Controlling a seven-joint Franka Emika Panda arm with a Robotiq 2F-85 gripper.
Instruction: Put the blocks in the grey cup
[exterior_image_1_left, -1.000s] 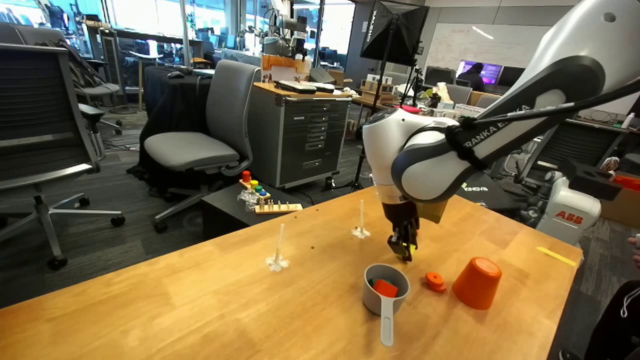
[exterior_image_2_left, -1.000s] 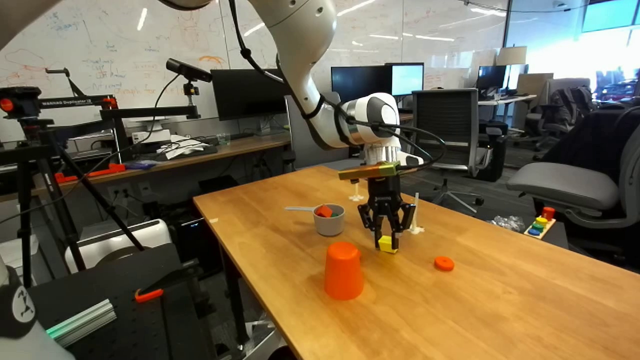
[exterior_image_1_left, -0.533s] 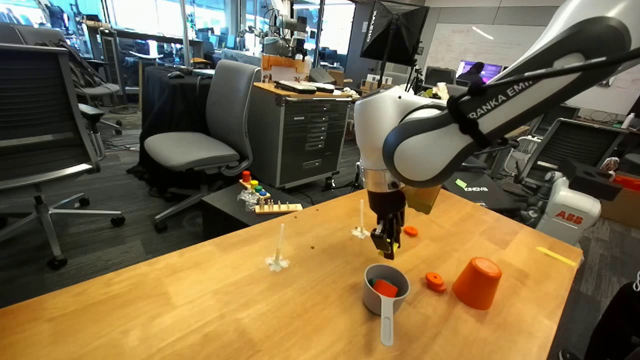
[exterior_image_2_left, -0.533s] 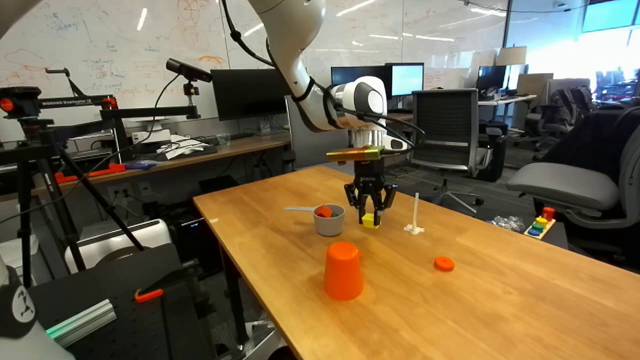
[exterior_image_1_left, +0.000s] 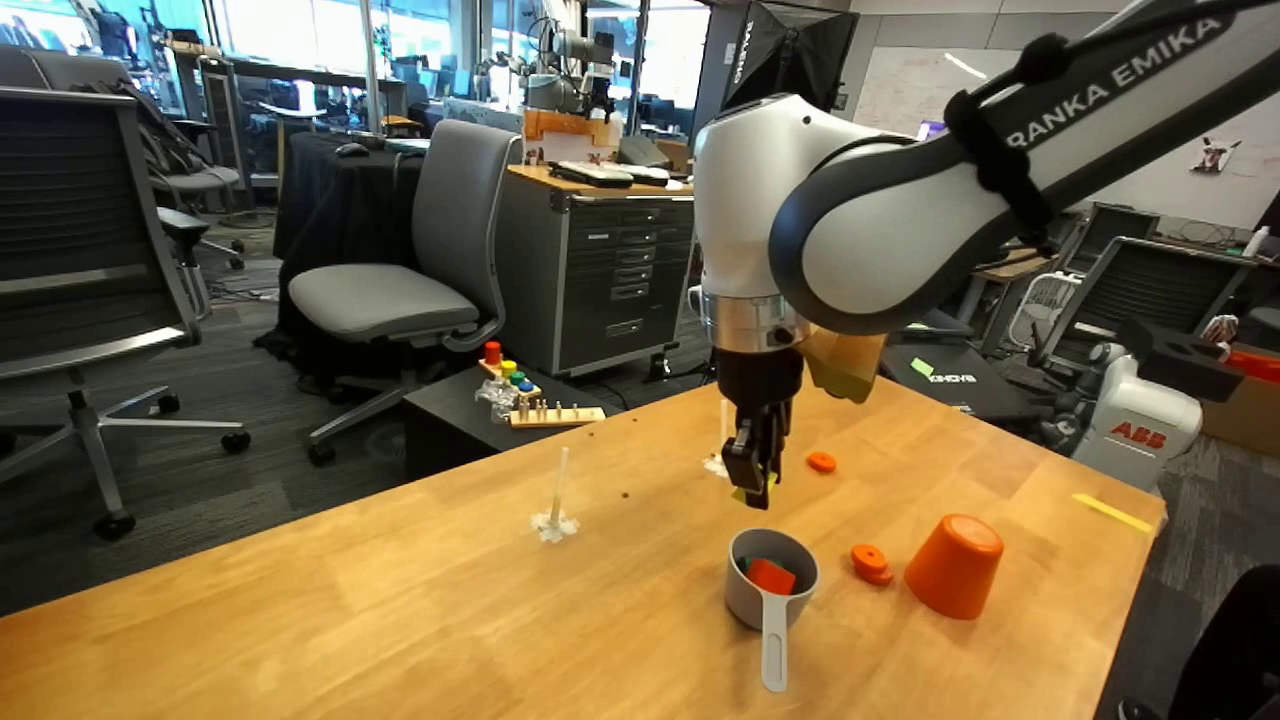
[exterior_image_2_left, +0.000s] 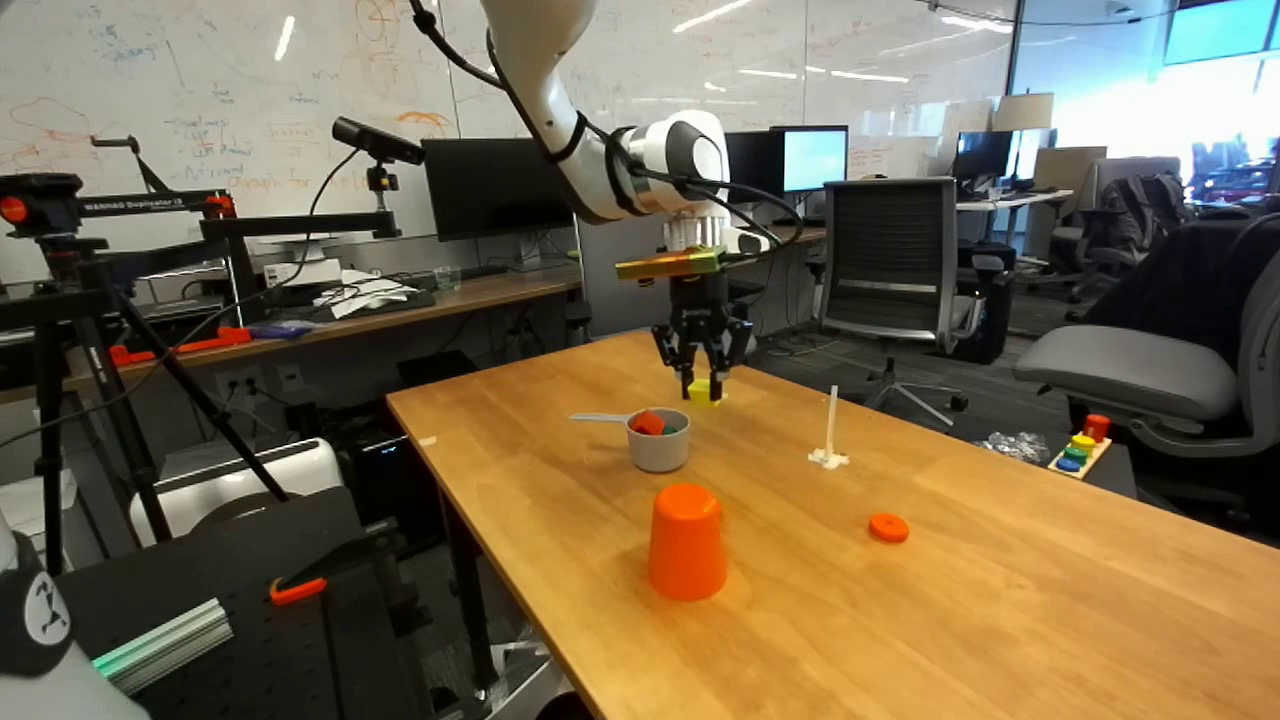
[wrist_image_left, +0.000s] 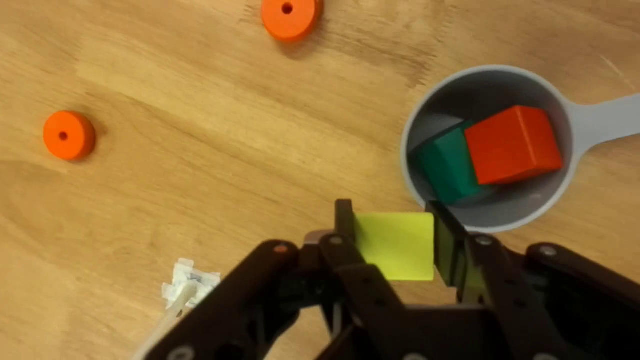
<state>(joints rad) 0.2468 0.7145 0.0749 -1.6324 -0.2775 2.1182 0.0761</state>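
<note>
Cup (exterior_image_2_left: 659, 455), grey, holds a red block (wrist_image_left: 510, 145) and a green block (wrist_image_left: 449, 167); near it hangs the gripper (exterior_image_2_left: 702, 389), clamped on a yellow block (wrist_image_left: 399, 247). An orange cup (exterior_image_2_left: 687, 545) stands upside down.

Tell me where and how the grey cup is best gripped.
Probably by the handle of the grey cup, from above, straddling its long edges: narrow and straight, it juts sideways, clear of the red block and green block. The end effector must first release the yellow block.
</note>
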